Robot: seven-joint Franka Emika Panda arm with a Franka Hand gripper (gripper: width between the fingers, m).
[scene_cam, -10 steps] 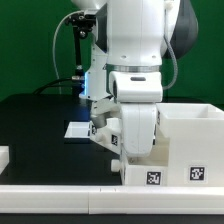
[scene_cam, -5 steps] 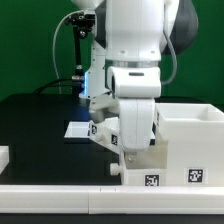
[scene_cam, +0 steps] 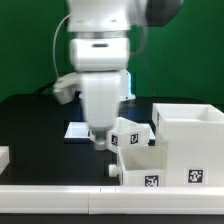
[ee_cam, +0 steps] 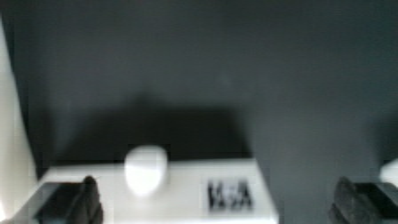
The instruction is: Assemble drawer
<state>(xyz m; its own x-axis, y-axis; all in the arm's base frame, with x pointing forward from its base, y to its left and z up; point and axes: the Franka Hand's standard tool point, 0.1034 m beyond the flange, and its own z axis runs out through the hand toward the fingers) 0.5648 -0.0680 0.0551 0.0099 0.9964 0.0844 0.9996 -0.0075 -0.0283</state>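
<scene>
Arm and claw [scene_cam: 100,138] have shifted toward the exterior view's left since the earlier frames, exposing more of the small tray [scene_cam: 135,137] that the wrist housing partly covered. The claw now hangs low over the black bench [scene_cam: 35,125], just beside the tray's left edge in the exterior view. The tray sits tilted, with tags on its outer faces, against the lower white section to the left of the box shell [scene_cam: 190,140]. The box shell stands upright at the exterior view's right, open side up, with tags on its front face. In the blurred wrist view the two dark fingers [ee_cam: 71,203] stand wide apart with nothing clamped; a white surface carrying a tag [ee_cam: 226,193] and a rounded white knob [ee_cam: 146,168] lies beyond them. The marker board [scene_cam: 76,130] lies flat behind the claw. A white bar [scene_cam: 55,187] edges the bench front.
</scene>
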